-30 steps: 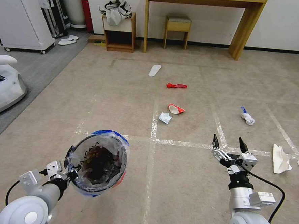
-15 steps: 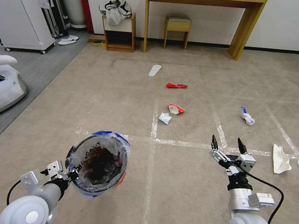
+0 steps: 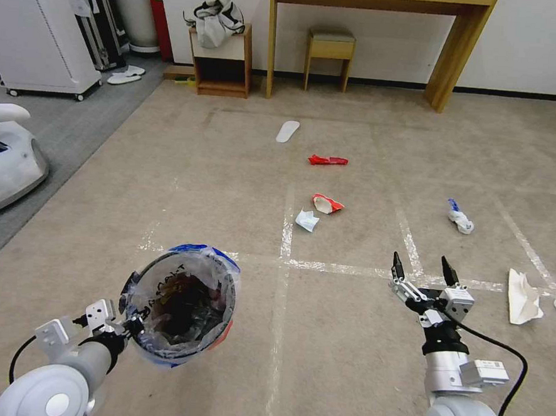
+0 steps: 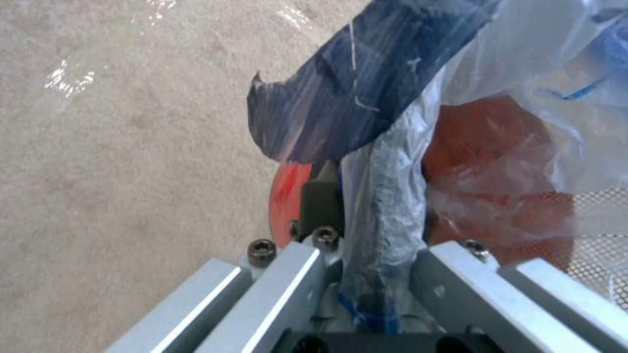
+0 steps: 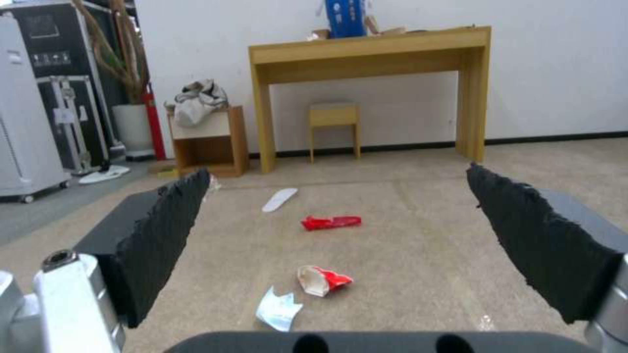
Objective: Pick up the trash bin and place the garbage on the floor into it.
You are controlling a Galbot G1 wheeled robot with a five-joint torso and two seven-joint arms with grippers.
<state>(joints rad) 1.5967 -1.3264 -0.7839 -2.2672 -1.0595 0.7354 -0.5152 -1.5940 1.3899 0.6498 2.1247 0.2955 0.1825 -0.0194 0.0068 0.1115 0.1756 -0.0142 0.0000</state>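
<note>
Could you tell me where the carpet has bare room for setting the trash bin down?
Bare carpet lies between the trash bin, held by the left gripper, and the open right gripper. Beyond the tape line it gets crowded: white paper, red-white carton, red wrapper.

Head: you look down and forward over the floor (image 3: 345,337).
Left wrist: pressed close against the trash bin (image 4: 497,162).
Right wrist: low, facing 12 o'clock; shares the garbage (image 5: 324,279) with your head view.

Beige carpet (image 3: 229,186) (tape-lined), wooden table (image 3: 378,1) against white wall (image 3: 539,42).
</note>
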